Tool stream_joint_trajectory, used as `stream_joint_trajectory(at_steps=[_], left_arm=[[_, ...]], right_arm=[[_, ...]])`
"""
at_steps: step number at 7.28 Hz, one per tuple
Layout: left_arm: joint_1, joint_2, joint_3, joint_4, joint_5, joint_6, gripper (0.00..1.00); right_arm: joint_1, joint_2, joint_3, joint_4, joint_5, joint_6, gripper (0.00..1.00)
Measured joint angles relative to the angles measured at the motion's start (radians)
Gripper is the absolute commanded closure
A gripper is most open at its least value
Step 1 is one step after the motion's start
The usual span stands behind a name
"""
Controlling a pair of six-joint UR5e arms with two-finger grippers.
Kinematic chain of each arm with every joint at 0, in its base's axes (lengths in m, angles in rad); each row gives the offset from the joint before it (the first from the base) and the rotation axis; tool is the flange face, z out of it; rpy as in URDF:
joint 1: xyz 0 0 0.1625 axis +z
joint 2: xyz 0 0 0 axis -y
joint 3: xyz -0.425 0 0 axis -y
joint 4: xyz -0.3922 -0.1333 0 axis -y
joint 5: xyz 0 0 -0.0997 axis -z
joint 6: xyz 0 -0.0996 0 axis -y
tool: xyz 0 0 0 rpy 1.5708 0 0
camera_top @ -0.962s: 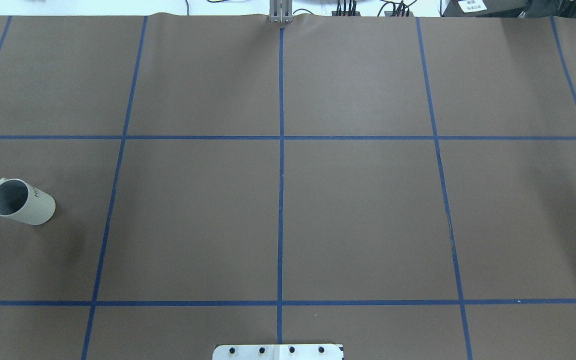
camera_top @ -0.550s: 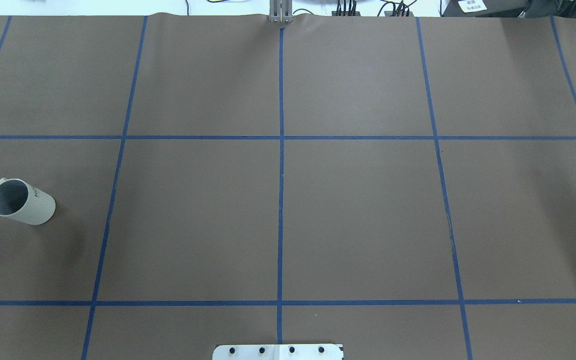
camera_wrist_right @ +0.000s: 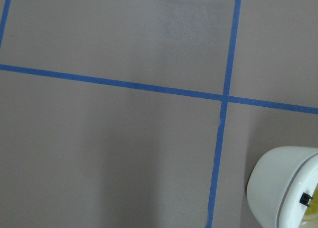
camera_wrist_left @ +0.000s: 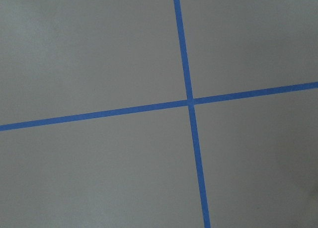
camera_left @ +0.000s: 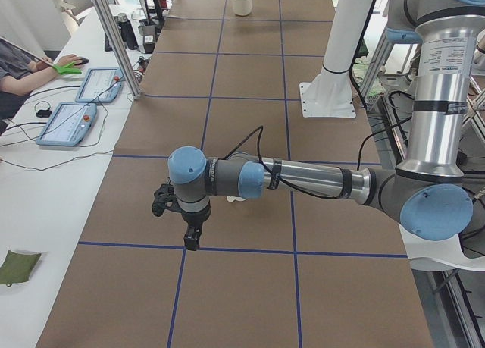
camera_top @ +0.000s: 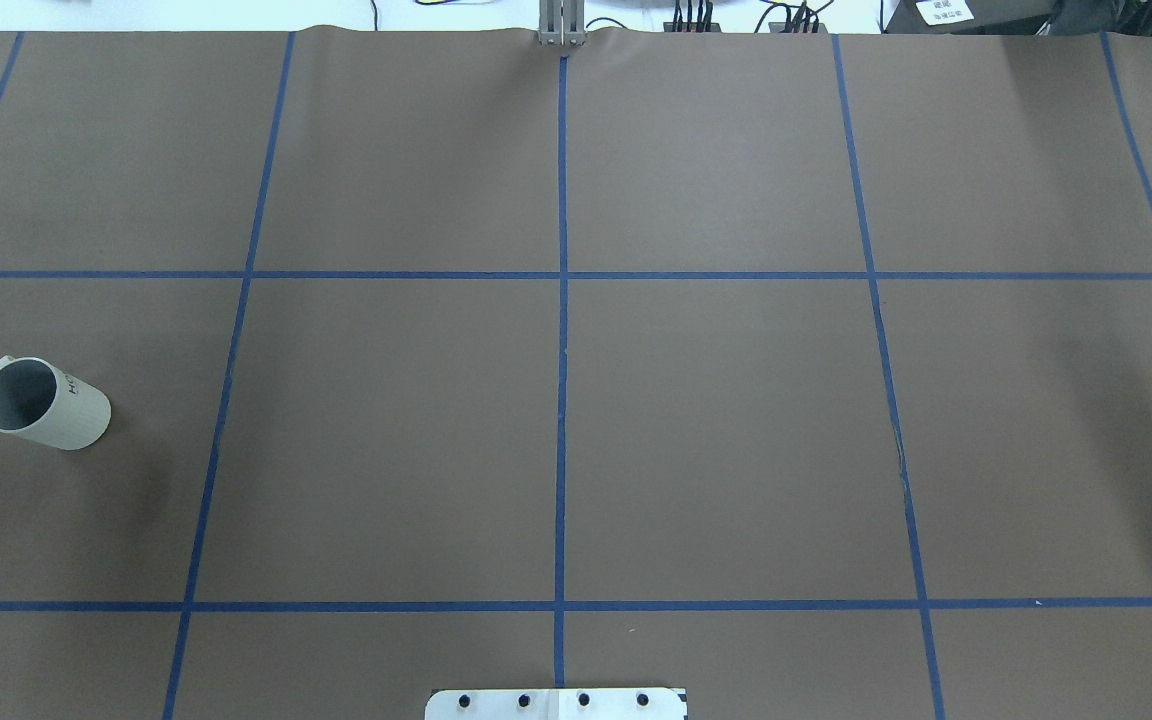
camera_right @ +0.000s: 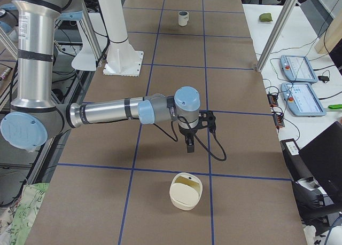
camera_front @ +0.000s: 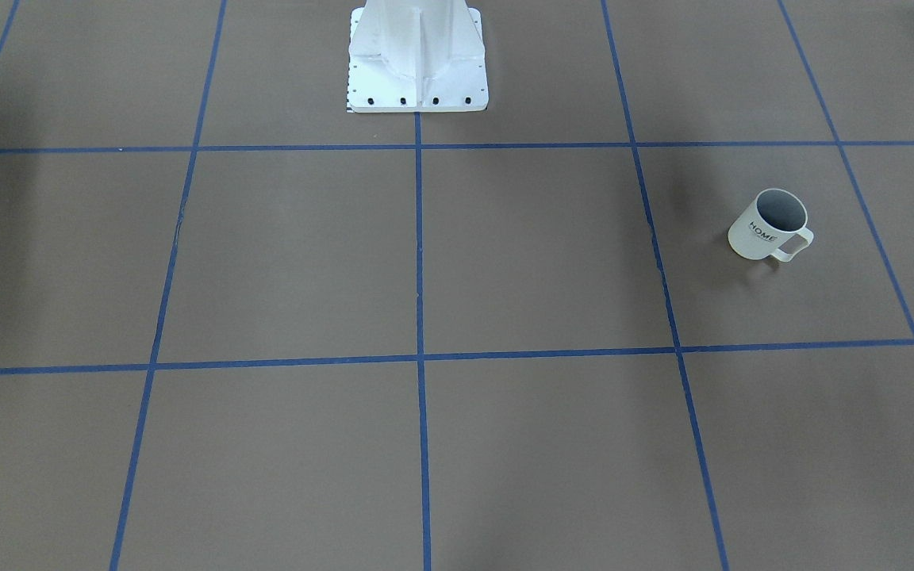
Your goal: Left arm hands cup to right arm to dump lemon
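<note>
The cup, a white mug with black "HOME" lettering, stands upright on the brown table at the robot's far left. It also shows in the front view and, small, at the far end in the exterior right view. Its inside looks grey, and the lemon shows in no view. My left gripper hangs above the table in the exterior left view only. My right gripper shows in the exterior right view only. I cannot tell whether either is open or shut. Neither touches the cup.
A white container with a yellowish inside sits on the table's right end, also in the right wrist view. The robot's white pedestal stands at mid-table edge. A side table holds tablets.
</note>
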Motion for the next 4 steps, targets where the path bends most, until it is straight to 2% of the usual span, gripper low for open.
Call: stream_joint_trajectory(at_steps=[4], left_arm=[[0.0, 0.039, -0.034, 0.0, -0.005, 0.001, 0.0]], right_arm=[[0.0, 0.003, 0.002, -0.001, 0.0, 0.001, 0.0]])
